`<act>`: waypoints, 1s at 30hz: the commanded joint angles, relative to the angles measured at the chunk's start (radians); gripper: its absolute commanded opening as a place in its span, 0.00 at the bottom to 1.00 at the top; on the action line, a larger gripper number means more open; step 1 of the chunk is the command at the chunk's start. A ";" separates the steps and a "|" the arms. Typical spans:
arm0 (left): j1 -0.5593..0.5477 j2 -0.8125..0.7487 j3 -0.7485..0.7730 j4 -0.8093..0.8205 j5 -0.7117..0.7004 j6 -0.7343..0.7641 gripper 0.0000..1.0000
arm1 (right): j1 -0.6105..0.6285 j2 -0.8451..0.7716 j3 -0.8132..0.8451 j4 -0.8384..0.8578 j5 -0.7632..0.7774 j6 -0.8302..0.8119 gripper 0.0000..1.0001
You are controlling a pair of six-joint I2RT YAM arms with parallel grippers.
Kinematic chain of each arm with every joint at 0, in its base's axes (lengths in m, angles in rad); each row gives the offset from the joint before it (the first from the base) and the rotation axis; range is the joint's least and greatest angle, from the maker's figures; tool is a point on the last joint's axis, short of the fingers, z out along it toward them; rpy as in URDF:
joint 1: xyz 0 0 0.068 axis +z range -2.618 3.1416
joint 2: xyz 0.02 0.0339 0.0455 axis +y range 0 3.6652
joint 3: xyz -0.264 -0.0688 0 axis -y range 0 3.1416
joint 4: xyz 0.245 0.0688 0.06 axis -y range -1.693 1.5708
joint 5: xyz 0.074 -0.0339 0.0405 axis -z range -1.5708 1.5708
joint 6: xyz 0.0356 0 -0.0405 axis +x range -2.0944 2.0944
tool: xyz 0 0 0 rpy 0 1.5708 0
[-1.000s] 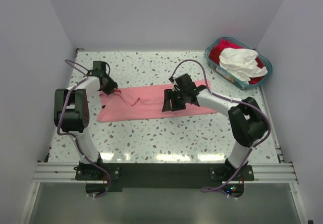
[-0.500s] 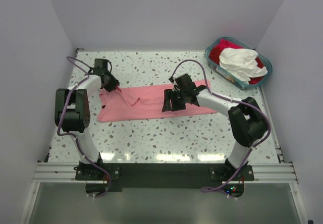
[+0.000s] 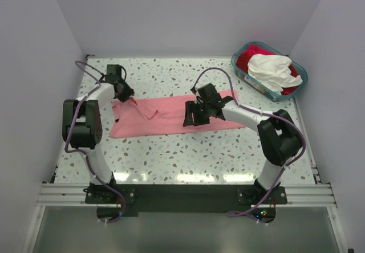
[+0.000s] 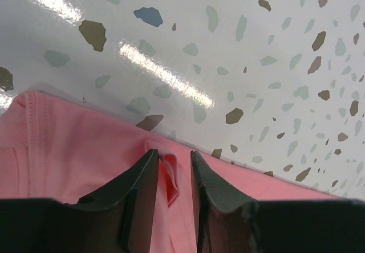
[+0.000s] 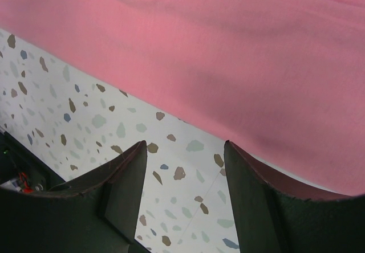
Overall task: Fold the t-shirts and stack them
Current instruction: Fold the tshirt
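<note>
Left hand [image 4: 171, 164] is almost closed, and we see a small ridge of cloth standing loose between its fingers. That ridge is the far left edge of the salmon-pink cloth t-shirt [image 3: 165, 116]. Right hand [image 5: 185, 150] has its fingers spread with nothing between them, hanging over the shirt's near edge toward the right.

The pink shirt lies lengthwise across the middle of the speckled terrazzo counter [image 3: 188, 150]. It's mostly flat, with one crumpled flap near its left end; we can't tell if that's a sleeve.

We judge progress as early. The shirt reads as a long strip, maybe one fold in, not a tidy packet yet, and we see no stack on the counter. A white t-shirt [image 3: 271, 69] sits bunched on a red t-shirt [image 3: 246, 59] inside the teal-blue plastic basket [image 3: 274, 97] at the far right corner, both unfolded.

Left to do, by our reckoning: finish the pink one, then pull out, fold and stack the other two.
</note>
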 commanded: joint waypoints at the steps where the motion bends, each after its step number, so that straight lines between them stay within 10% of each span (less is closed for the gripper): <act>1: -0.003 0.017 0.038 0.004 -0.010 0.023 0.33 | 0.007 0.007 0.009 0.021 -0.027 -0.012 0.60; 10: -0.006 0.024 0.033 0.004 -0.008 0.026 0.27 | 0.007 0.015 0.010 0.024 -0.030 -0.012 0.60; 17: -0.008 0.000 0.047 0.011 -0.004 0.032 0.00 | 0.022 0.027 0.036 0.062 -0.054 -0.003 0.60; 30: -0.009 -0.045 0.032 0.054 0.028 0.046 0.00 | 0.198 0.203 0.240 0.306 0.165 0.032 0.56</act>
